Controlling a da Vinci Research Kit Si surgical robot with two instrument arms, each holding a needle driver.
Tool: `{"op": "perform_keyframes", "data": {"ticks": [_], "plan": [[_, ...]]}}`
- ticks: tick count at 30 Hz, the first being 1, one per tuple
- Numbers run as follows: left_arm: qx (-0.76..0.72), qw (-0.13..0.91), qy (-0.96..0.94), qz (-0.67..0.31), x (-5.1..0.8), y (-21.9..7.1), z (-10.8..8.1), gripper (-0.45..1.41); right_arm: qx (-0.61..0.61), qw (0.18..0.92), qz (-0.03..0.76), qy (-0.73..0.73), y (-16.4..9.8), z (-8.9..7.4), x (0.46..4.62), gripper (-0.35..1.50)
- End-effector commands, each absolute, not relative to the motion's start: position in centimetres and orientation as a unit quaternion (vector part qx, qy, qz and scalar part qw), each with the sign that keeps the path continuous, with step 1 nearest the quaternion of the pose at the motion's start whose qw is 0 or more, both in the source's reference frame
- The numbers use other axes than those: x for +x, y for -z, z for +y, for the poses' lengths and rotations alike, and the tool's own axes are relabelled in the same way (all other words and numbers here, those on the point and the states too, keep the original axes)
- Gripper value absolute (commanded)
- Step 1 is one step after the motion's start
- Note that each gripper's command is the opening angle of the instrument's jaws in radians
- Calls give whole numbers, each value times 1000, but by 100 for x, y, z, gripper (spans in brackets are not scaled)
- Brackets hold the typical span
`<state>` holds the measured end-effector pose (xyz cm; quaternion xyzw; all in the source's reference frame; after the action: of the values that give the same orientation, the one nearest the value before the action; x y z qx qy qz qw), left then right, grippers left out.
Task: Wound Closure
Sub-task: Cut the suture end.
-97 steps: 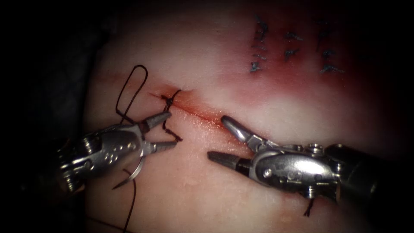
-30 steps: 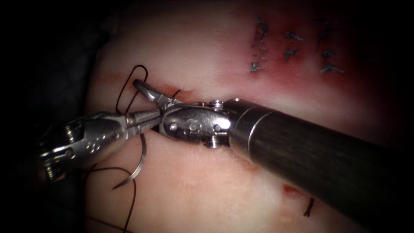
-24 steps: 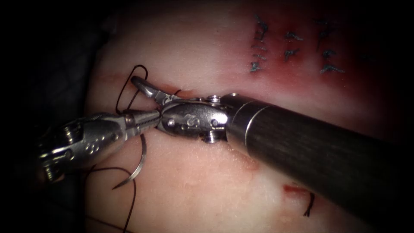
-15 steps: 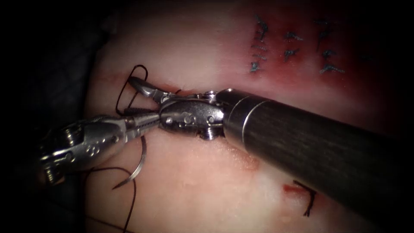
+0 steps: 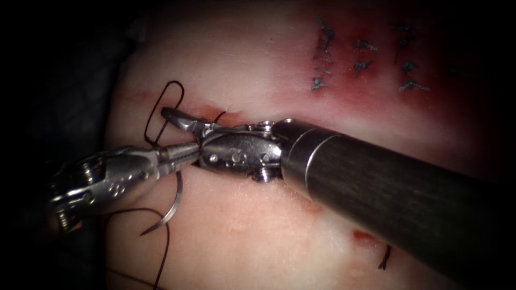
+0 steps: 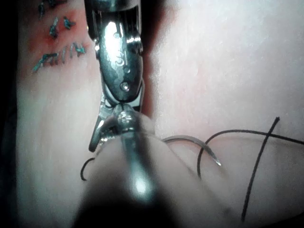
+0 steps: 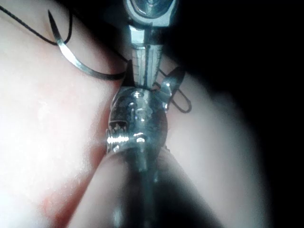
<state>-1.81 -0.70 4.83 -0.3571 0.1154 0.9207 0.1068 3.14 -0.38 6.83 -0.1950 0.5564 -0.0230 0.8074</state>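
Observation:
My left tool (image 5: 185, 152) comes in from the left, jaws shut on the thread (image 5: 156, 115) beside the left end of the cut (image 5: 217, 114). My right tool (image 5: 173, 134) lies across the cut with its jaws open astride the left tool's tip; one jaw reaches into the dark thread loop, the other is hidden. The curved needle (image 5: 173, 203) lies free on the tissue (image 5: 252, 231) left of the cut, tip outward, held by neither tool. It shows as the needle (image 6: 190, 140) in the left wrist view and the needle (image 7: 78, 64) in the right wrist view.
Several blue-grey stitch ends (image 5: 322, 59) sit on reddened tissue at the upper right. A short cut end of thread (image 5: 384, 260) lies by a spot of red fluid (image 5: 363, 235). The right tool's dark shaft (image 5: 387, 188) covers most of the cut.
The right tool crossed from the right of the cut to its left end. The left jaws, open before, shut on the thread. The needle stayed put.

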Motion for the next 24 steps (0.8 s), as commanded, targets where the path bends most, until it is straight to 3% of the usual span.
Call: {"op": "perform_keyframes", "data": {"ticks": [1,18,24], "plan": [[-360,106,-920,116,-185,-486,-65,-35,-195,807,557,23,-685,-37,313,148],[-363,85,-921,109,-154,-464,-61,-35,-228,811,539,-4,-654,-74,207,148],[-362,79,-922,111,-152,-455,-56,-35,-230,815,532,-9,-652,-72,197,148]]}}
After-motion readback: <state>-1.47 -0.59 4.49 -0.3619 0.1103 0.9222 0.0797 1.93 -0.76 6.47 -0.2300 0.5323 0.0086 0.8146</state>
